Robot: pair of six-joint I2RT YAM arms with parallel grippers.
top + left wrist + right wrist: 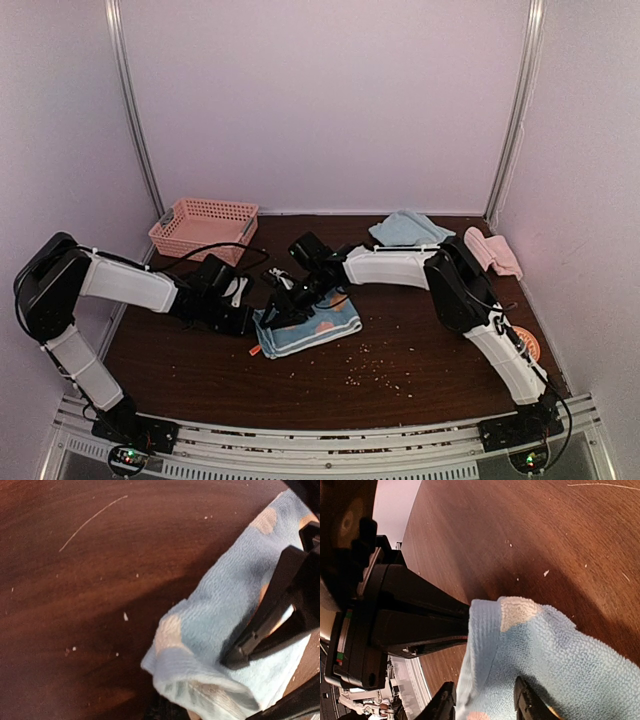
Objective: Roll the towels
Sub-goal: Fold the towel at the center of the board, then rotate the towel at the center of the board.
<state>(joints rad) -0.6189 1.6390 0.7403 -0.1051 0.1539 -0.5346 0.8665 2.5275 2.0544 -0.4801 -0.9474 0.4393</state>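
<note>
The spotted blue towel point(318, 326) lies mid-worktop point(430, 355). The left hand pinches a fold at its left edge. The right hand straddles that corner; whether it grips, I cannot tell.

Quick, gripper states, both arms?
Left gripper: shut on the spotted blue towel, at its edge.
Right gripper: straddles the same towel; grip cannot be told.

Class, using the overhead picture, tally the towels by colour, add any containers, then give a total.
Blue: 2, the spotted blue towel and the plain blue towel
Pink: 1, the pink towel
Containers: 1, the basket
Total: 4
</note>
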